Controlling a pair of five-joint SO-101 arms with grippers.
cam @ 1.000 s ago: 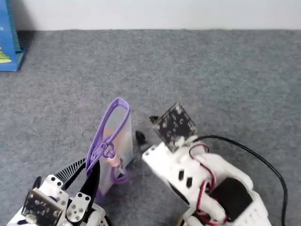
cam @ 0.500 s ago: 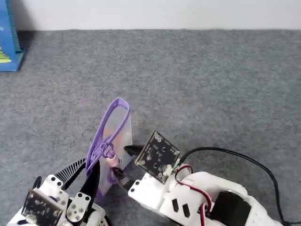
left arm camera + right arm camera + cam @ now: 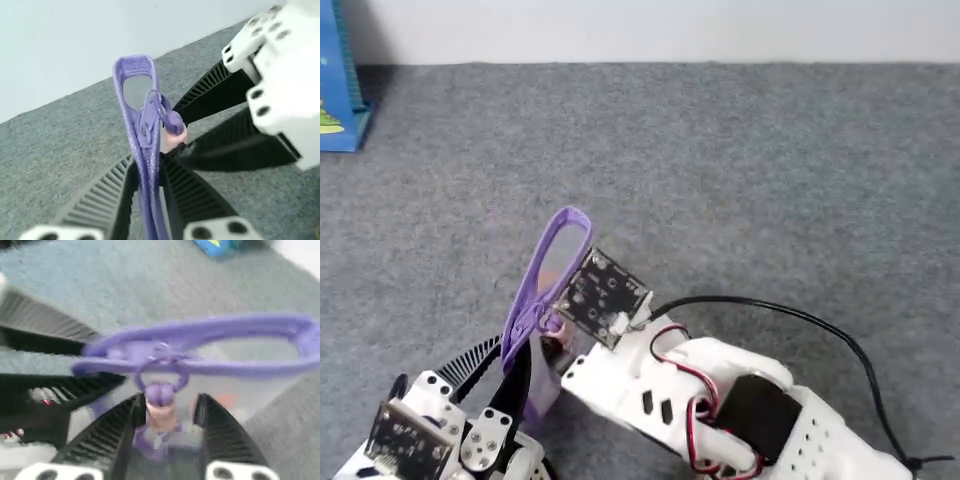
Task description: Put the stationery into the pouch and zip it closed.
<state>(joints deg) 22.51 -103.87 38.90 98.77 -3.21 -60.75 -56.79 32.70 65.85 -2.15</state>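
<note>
Zipping looks like the step in hand: the purple-edged pouch is held up above the grey table, at about 7 o'clock in the high view, with its mouth gaping toward 12 o'clock. The left gripper is clamped on the pouch's near end. The right gripper, fingers apart, straddles the zipper pull without pinching it. Next it likely must pinch the pull and draw it toward 12 o'clock.

No legible text or numbers anywhere.
</note>
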